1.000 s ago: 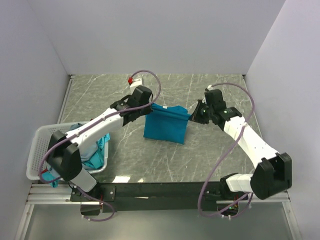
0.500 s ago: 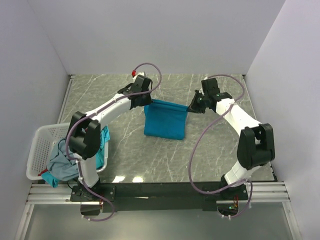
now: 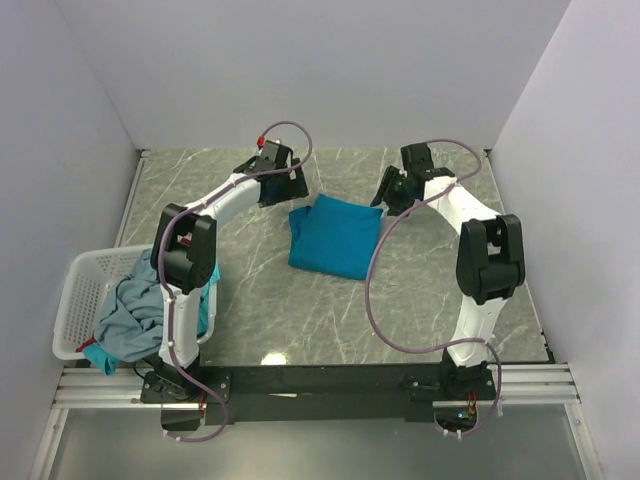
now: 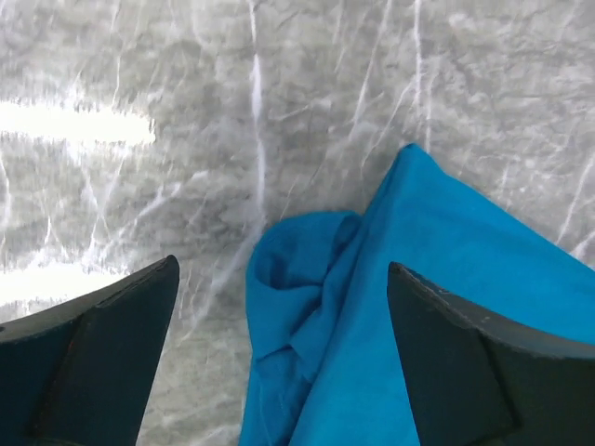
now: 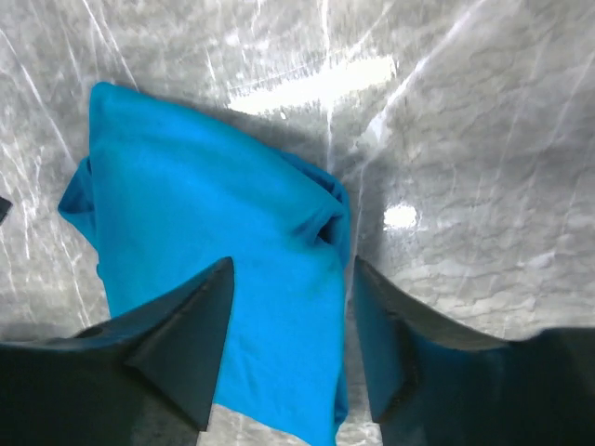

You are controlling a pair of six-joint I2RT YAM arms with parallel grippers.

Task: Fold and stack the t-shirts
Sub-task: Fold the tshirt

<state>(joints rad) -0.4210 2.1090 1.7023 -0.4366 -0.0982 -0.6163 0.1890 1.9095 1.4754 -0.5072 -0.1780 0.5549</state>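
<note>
The left gripper (image 4: 284, 269) hangs with its jaws spread wide and nothing clamped between them; the bunched far-left corner of the bright teal-blue t-shirt (image 3: 333, 235) lies on the table (image 3: 450, 290) just below it. The right gripper (image 5: 290, 268) also stands with its jaws apart and empty, poised over the shirt's far-right corner, where a small pucker of cloth shows. Neither arm grips anything.

Between the two grippers the teal-blue shirt rests on the marble-patterned table as a compact, roughly rectangular packet, with no sleeves sticking out. It looks folded, though the far edge is a little rumpled and the left corner is not flat. I judge that this shirt is done, or needs only some smoothing.

Well apart from it, at the near left edge, the white lattice basket (image 3: 70, 300) holds a heap of loose cloth: a grey-blue t-shirt (image 3: 135, 305) on top and teal fabric (image 3: 100, 355) showing beneath it. How many garments lie there I cannot tell. Those are unfolded, so most of the work remains: each one to be lifted out, folded, and laid on the teal-blue packet, which so far is a stack of one
</note>
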